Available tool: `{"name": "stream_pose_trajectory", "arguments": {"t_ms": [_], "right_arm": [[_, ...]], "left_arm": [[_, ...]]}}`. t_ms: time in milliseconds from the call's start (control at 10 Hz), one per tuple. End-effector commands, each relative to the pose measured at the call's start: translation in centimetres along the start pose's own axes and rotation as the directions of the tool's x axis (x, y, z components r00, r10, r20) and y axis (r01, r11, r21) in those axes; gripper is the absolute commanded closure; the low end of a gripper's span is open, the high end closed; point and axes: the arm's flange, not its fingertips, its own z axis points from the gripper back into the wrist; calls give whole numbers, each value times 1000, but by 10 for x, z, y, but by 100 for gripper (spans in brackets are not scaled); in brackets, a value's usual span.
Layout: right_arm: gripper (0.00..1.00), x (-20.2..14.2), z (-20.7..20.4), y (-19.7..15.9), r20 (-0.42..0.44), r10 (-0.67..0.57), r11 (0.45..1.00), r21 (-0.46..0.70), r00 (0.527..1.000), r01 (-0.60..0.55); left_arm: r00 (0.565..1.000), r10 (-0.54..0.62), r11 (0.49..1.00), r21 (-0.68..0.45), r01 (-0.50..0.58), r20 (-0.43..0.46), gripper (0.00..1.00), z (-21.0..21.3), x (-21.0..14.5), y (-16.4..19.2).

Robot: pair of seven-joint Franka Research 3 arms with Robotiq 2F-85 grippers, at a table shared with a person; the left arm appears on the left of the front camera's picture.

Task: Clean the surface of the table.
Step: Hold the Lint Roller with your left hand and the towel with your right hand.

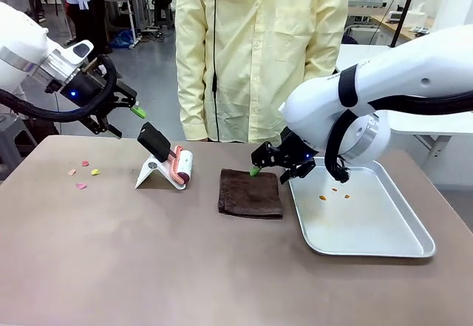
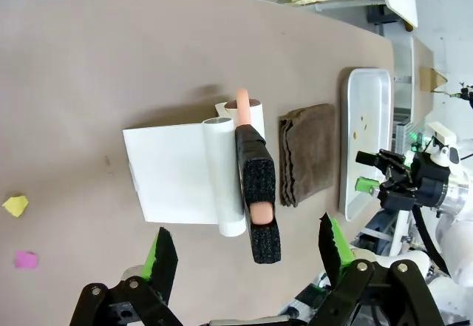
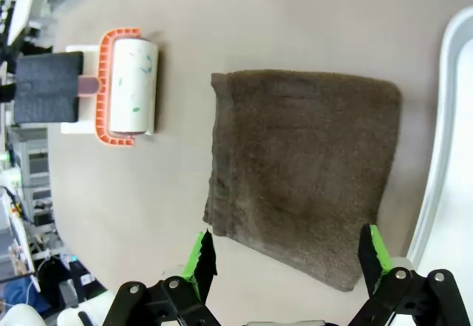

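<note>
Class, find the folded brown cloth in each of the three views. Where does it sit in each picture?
Front view: brown cloth mid-picture, left of the steel tray.
Left wrist view: cloth right of centre, left of the tray.
Right wrist view: cloth centre-right, tray rim at right edge.
Shared landmark: the tray.

scraps (image 1: 94, 171) on table (image 1: 148, 267) left, lint roller (image 1: 182, 165) on stand (image 1: 151, 172), cloth (image 1: 251, 193) beside tray (image 1: 369, 230)

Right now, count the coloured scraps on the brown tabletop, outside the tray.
4: a peach scrap, a red scrap, a yellow scrap and a pink scrap, clustered near the table's left end. More may hide behind the roller stand.
</note>
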Motion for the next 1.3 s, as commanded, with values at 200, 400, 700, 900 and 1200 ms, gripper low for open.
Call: {"name": "stream_pose_trajectory", "arguments": {"t_ms": [200, 400, 700, 900, 1200], "right_arm": [[0, -1, 0, 0, -3, 1, 1000, 0, 1000, -1], [0, 24, 3, 6, -26, -14, 998, -69, 1000, 12], [0, 38, -5, 13, -65, -26, 993, -115, 998, 18], [0, 49, -21, 12, -74, -81, 982, -174, 994, 67], [0, 61, -45, 12, -96, -114, 971, -223, 989, 90]], "left_arm": [[1000, -17, 1000, 5, 17, 6, 0, 6, -2, 0], [1000, 15, 1000, 27, -15, -9, 0, -2, 4, 0], [999, 26, 999, 34, -24, -46, 0, -11, 7, -1], [997, 22, 1000, 9, -22, -72, 0, -23, 15, -3], [996, 9, 1000, -20, -10, -84, 0, -32, 24, -8]]}}
